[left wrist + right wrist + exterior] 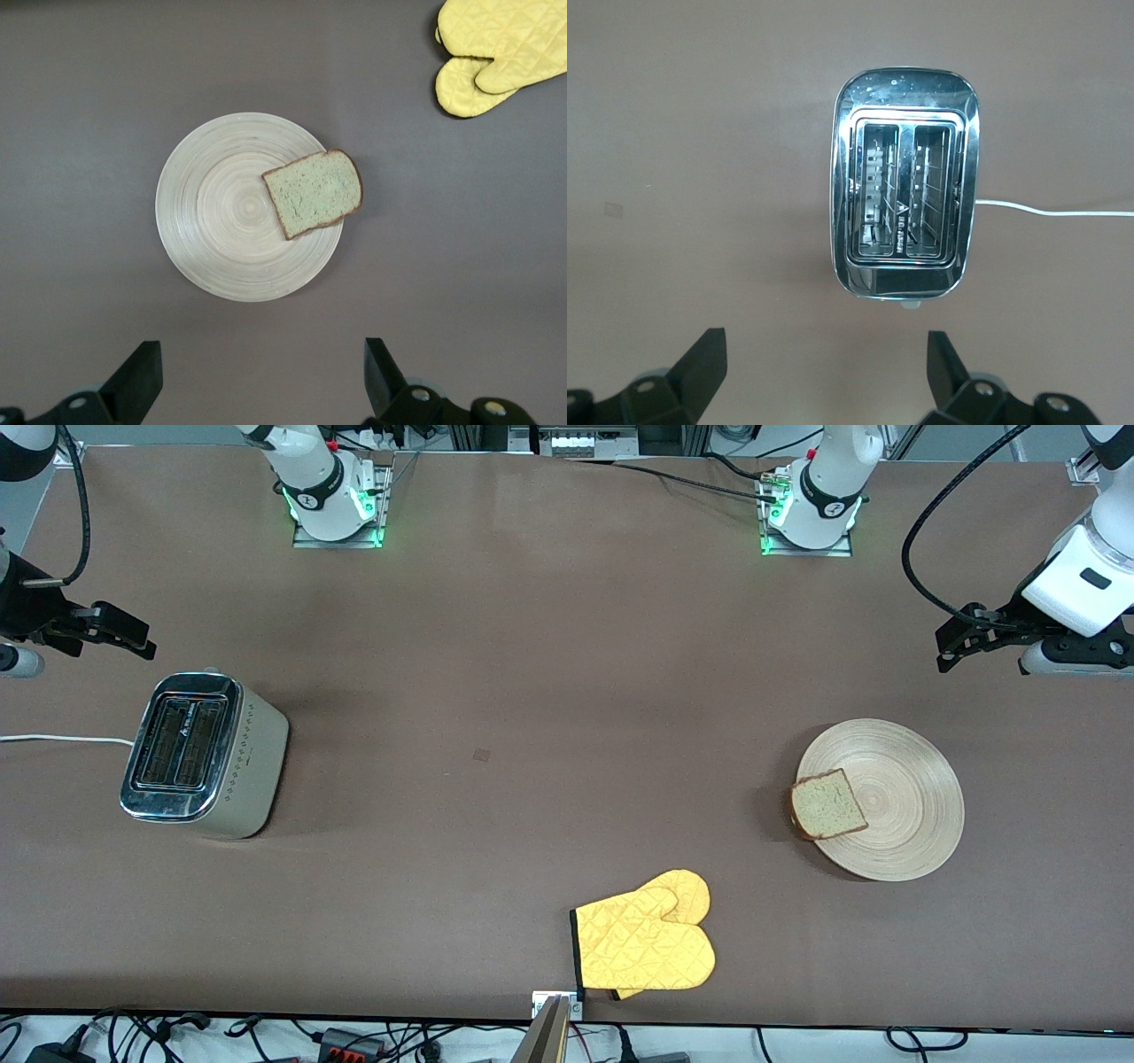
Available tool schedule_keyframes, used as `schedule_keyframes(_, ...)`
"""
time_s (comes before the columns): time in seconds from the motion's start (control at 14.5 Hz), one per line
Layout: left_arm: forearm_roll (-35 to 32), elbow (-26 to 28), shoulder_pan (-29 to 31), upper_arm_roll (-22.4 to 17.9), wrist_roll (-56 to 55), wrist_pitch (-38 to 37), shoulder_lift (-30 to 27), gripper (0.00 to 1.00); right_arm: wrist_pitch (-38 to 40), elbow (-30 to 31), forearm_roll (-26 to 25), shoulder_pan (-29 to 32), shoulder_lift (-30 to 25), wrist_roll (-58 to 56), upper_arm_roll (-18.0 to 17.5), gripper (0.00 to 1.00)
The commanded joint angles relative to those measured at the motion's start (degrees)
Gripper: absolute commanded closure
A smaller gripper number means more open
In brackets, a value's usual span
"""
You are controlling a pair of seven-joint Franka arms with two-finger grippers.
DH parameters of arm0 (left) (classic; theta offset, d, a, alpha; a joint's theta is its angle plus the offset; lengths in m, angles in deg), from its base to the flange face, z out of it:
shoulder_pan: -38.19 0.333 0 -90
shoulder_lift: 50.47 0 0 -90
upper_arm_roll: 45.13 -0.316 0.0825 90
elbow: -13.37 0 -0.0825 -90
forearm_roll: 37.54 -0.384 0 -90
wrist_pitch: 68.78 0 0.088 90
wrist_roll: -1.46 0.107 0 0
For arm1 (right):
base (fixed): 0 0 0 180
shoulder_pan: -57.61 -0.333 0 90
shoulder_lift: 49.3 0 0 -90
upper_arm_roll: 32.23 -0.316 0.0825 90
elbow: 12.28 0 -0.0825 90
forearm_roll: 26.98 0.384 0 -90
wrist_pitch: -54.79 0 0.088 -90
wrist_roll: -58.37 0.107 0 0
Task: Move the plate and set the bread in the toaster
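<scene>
The light-wood plate (pixel 912 797) lies toward the left arm's end of the table. The bread (pixel 828 804) lies flat on its rim, slightly overhanging the edge toward the right arm's end. Both show in the left wrist view, the plate (pixel 217 212) and the bread (pixel 314 192). My left gripper (pixel 952 642) is open and empty, up over bare table beside the plate (pixel 261 363). The silver toaster (pixel 202 755) stands at the right arm's end, both slots empty (pixel 904 208). My right gripper (pixel 133 638) is open and empty, up over bare table beside the toaster (pixel 824 350).
A yellow quilted oven mitt (pixel 647 943) lies near the table's front edge at mid-table; it also shows in the left wrist view (pixel 496 53). The toaster's white cord (pixel 53 739) runs off the table's end. The brown table (pixel 532 691) lies between toaster and plate.
</scene>
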Motion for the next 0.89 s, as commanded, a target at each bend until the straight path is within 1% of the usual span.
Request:
schedule_keyframes(0.0,0.41,-7.49,-0.22,-0.04,0.88,-5.13,4.32,0.00,0.16,1.17,0.44,-0.34,-1.60,-1.09,0.68,0.00)
schedule_keyframes(0.83,0.41,-7.96,-0.22,0.05,0.53,-6.29,4.69,0.00,-0.72,0.73,0.00,-0.51,-0.90,-1.00,0.60,0.00)
